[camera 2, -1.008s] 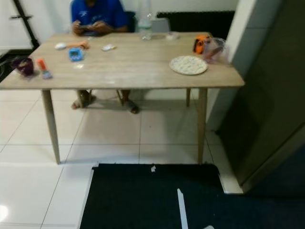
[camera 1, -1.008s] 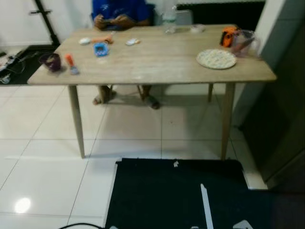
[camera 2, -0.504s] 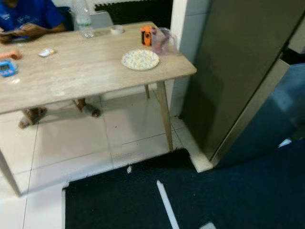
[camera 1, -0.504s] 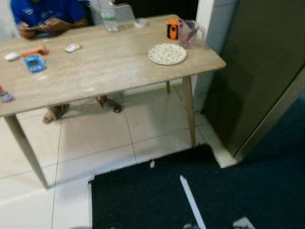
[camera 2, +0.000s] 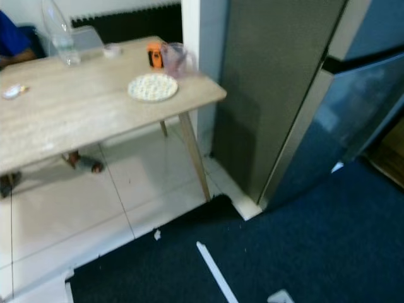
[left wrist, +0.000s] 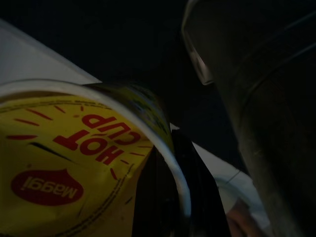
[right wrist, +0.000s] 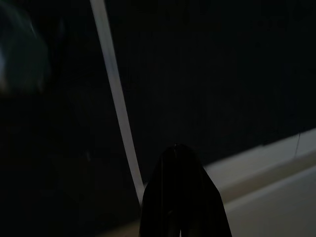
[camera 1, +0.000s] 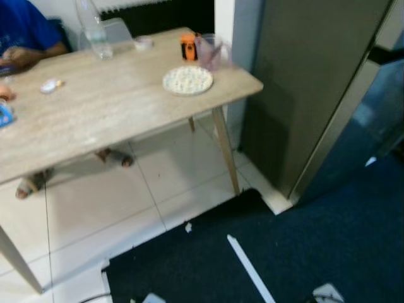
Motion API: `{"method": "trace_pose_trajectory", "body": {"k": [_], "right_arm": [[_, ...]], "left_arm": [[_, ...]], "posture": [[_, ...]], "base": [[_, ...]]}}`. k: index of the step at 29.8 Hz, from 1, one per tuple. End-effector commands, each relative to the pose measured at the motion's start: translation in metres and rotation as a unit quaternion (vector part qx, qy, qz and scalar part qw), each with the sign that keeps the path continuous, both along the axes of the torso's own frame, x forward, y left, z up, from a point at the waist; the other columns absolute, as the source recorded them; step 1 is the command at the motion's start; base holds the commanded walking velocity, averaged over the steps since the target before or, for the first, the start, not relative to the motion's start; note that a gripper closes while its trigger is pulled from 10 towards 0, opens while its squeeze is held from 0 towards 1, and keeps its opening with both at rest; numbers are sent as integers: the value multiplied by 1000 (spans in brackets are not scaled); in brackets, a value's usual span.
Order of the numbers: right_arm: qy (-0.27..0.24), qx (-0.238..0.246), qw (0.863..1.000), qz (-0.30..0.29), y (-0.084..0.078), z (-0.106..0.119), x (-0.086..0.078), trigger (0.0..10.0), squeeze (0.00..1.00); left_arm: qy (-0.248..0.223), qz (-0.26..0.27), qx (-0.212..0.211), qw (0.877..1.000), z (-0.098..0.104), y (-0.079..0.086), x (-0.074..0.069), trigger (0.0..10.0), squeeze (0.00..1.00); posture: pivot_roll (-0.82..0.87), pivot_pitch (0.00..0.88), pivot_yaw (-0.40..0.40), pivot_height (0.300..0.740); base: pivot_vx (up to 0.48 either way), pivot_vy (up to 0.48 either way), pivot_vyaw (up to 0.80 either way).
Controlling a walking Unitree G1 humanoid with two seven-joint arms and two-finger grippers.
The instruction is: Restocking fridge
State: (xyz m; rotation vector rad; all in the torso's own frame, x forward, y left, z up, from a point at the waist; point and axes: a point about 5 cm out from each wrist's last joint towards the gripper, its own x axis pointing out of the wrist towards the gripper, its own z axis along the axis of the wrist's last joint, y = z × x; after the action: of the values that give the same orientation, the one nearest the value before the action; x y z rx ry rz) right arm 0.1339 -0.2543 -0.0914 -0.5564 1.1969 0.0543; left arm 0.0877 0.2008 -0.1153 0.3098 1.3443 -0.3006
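The tall grey fridge (camera 2: 278,82) stands on the right, past the table's end, with a glossy blue-grey door face (camera 2: 356,107) beside it. In the left wrist view, a yellow "Hot Cup" instant noodle cup (left wrist: 74,168) sits close up in my left gripper (left wrist: 148,192). One black finger (left wrist: 185,197) presses against its white rim. My right gripper (right wrist: 180,202) hangs over the dark mat with its black fingers together and nothing between them.
A wooden table (camera 1: 113,107) on the left carries a speckled plate (camera 1: 187,80), an orange item (camera 1: 188,47), a clear jug (camera 1: 211,52) and a bottle (camera 1: 95,31). A person in blue (camera 1: 22,35) sits behind it. A dark blue mat (camera 1: 303,240) with a white strip (camera 1: 249,268) lies below.
The camera has swung to the right: the table has slid to the left of the picture and the fridge has come into view on the right.
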Motion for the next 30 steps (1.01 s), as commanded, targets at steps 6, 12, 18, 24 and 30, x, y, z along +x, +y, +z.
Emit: {"method": "trace_pose_trajectory", "body": {"k": [6,12,18,24,30], "right_arm": [[4,12,1000,-8,5,-3,-6,10000,0],[8,15,1000,-5,8,-5,-9,10000,0],[5,28,1000,-6,10,-6,-10,10000,0],[0,40,999,-13,12,-6,-10,10000,0],[1,43,999,-10,12,-6,-10,10000,0]], "left_arm": [[-67,15,-11,998,8,-10,35,10000,0],[-63,12,-8,998,7,-8,33,10000,0],[-60,9,-5,998,7,-8,31,10000,0],[-58,5,-5,998,7,-7,30,10000,0],[-57,0,-3,998,6,-7,29,10000,0]], "posture": [[-15,0,-1,740],[-14,0,5,740],[-13,0,6,740],[-13,0,11,740],[-14,0,16,740]], "base": [[0,-321,0],[0,-436,0],[0,-454,0],[0,-459,0],[0,-461,0]]}}
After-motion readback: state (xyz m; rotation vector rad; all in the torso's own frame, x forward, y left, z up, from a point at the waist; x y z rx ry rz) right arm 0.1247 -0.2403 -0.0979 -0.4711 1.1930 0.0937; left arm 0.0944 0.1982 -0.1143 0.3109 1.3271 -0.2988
